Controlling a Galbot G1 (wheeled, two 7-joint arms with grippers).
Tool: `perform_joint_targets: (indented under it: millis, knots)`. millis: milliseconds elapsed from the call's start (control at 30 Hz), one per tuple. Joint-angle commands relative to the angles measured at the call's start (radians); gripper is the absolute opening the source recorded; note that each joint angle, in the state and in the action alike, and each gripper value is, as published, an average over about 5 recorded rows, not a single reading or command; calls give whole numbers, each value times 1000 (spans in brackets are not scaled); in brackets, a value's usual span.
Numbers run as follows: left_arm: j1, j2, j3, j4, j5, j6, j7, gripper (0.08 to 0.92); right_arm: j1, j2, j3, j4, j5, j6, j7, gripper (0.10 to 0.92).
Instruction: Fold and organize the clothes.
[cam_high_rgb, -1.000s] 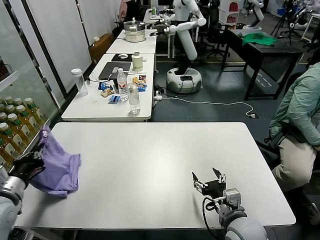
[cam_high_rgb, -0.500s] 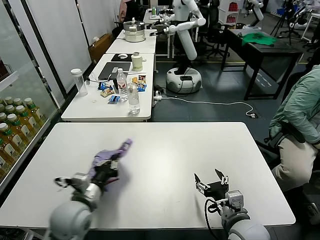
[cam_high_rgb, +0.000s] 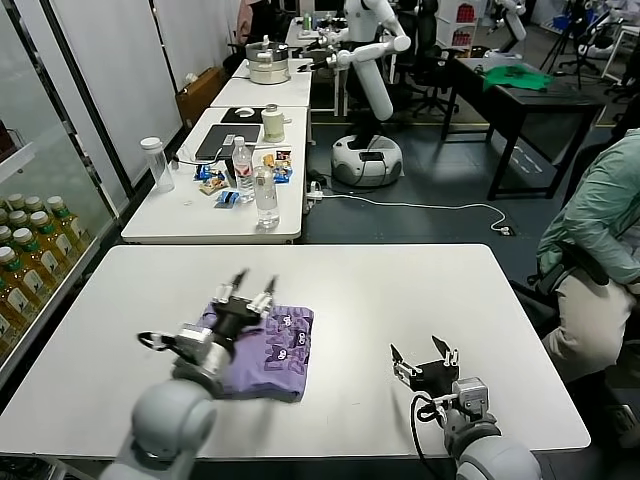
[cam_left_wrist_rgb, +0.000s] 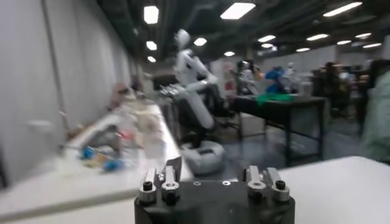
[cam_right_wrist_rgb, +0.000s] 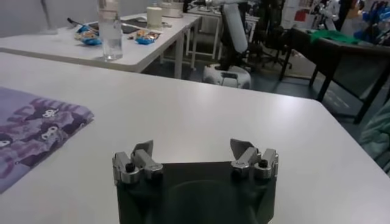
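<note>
The lavender T-shirt lies as a folded, flattened bundle with small white marks on the white table, left of centre. My left gripper is open and empty, pointing up just over the shirt's far left edge. In the left wrist view the gripper has nothing between its fingers and the shirt is out of view. My right gripper is open and empty near the table's front right. It also shows in the right wrist view, well apart from the shirt.
A second white table behind holds water bottles, snacks and a laptop. Drink bottles stand on a shelf at the left. A seated person is at the right. A green garment lies on a far black table.
My left gripper swung the shirt from the table's left edge to the middle, let go of it and now stands open. The shirt lies flat. The right arm stayed put.
</note>
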Motion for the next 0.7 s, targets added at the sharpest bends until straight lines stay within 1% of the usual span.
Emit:
perform_joint_targets:
  millis: [33,200,300,400,500,700]
  knots:
    - [93,175,-415,158,29,-195,43,636,187,100,-163,-106,61,-5,5,823]
    - [163,140,-407,152,47,-235,42,774,304,226,-402,-181,146,-6,72,823]
    - [171,121,-394,150,56,-244,42,814,333,272,-473,-262,151,-6,128,823]
    - [176,114,-385,153,63,-252,41,821,338,298,-486,-335,174,-6,203,823]
    - [174,105,-379,155,66,-255,41,823,335,311,-469,-369,205,-6,250,823]
    - [172,86,-361,153,68,-259,42,823,349,331,-436,-398,219,7,252,823]
